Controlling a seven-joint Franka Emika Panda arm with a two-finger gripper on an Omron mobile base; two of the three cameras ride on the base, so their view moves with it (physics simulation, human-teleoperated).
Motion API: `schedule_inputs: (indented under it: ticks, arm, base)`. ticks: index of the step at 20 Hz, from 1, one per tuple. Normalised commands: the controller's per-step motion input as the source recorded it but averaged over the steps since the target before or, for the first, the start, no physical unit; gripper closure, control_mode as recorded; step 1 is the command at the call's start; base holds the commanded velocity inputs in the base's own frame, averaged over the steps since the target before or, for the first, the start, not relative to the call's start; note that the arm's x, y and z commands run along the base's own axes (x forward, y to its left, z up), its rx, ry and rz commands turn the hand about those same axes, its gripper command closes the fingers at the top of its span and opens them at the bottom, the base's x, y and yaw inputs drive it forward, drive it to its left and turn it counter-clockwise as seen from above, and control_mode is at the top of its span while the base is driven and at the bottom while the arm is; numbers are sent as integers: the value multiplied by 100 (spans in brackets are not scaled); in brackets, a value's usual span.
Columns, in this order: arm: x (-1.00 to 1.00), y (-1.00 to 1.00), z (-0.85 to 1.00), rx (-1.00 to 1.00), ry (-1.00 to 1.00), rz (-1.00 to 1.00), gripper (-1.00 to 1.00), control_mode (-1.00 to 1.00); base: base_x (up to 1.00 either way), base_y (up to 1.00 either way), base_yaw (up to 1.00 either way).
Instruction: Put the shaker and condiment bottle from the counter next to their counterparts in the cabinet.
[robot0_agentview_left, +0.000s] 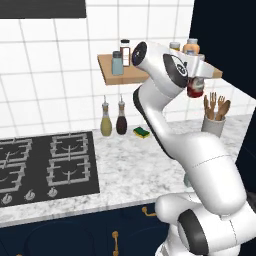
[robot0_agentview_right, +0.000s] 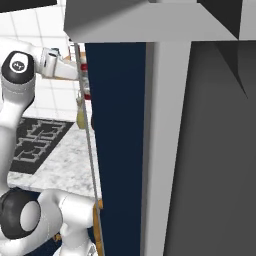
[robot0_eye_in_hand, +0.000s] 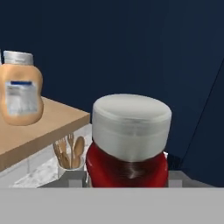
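Note:
My gripper (robot0_agentview_left: 196, 82) is shut on the condiment bottle (robot0_agentview_left: 195, 90), a small red bottle with a pale cap (robot0_eye_in_hand: 131, 124). It hangs in the air just off the right front corner of the cabinet shelf (robot0_agentview_left: 131, 75), with its body below the board. In the hand view the red bottle (robot0_eye_in_hand: 127, 164) fills the middle, and the wooden board (robot0_eye_in_hand: 41, 129) lies to its left. A blue-grey shaker (robot0_agentview_left: 117, 63) stands on the shelf's left part beside a dark-capped jar (robot0_agentview_left: 125, 51). An orange-tinted bottle (robot0_eye_in_hand: 21, 94) and another bottle (robot0_agentview_left: 174, 46) stand at the shelf's right end.
On the marbled counter (robot0_agentview_left: 135, 170) stand two slim spouted bottles (robot0_agentview_left: 106, 120) (robot0_agentview_left: 121, 118), a sponge (robot0_agentview_left: 141, 132) and a holder of wooden utensils (robot0_agentview_left: 215, 117). The black hob (robot0_agentview_left: 45, 165) is on the left. A dark blue tall panel (robot0_agentview_right: 117, 140) rises on the right.

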Motion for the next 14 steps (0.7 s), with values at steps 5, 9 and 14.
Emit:
schedule_inputs:
  ticks: [5,9,14]
  arm:
    - [7,0,48,5,-14,20,100,-100]
    - [7,0,31,3,-10,21,100,-100]
    - [39,0,-2,0,1,9,100,-100]
  base:
    - [0,0,0]
    - [0,0,0]
    - [0,0,0]
